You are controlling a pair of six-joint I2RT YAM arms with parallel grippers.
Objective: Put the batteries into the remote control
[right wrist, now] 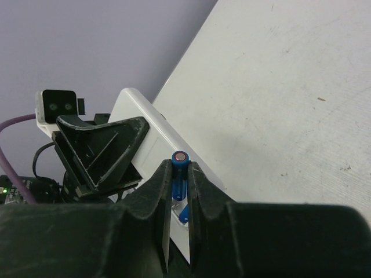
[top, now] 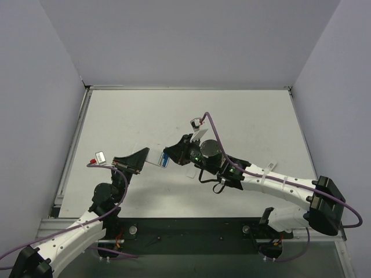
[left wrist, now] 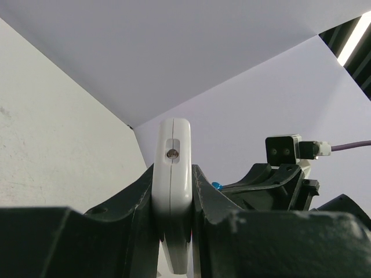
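A white table [top: 243, 116], faintly scuffed, stood boxed in on three sides by pale lilac walls [top: 191, 40]. Both arms extended from the near edge, and their tips were close together a little left of the table's middle.

The left gripper [top: 139, 159] held the remote [left wrist: 172, 174]. Its black fingers [left wrist: 136, 197] were clamped on the broad front and back of the slim white body. In the left wrist view the remote stood up between them, rounded end uppermost, with a small round window set in a slot near that end.

The right gripper [top: 173, 149] faced it from the other side. Its jaws were pressed together on a battery [right wrist: 179, 174], a short blue cylinder held upright with its red-ringed silver end on top. From the right wrist this battery hung just over the remote's white face, towards the end nearer that camera.

Below it a second blue piece [right wrist: 184, 215] showed between the fingers. It was probably another battery lying in the remote, though most of it was covered.

The left arm's wrist camera [right wrist: 56, 107] sat beyond its gripper, a purple cable [right wrist: 14, 124] trailing from it. A small white piece [top: 192, 172] lay flat on the table just on the near side of the right gripper.
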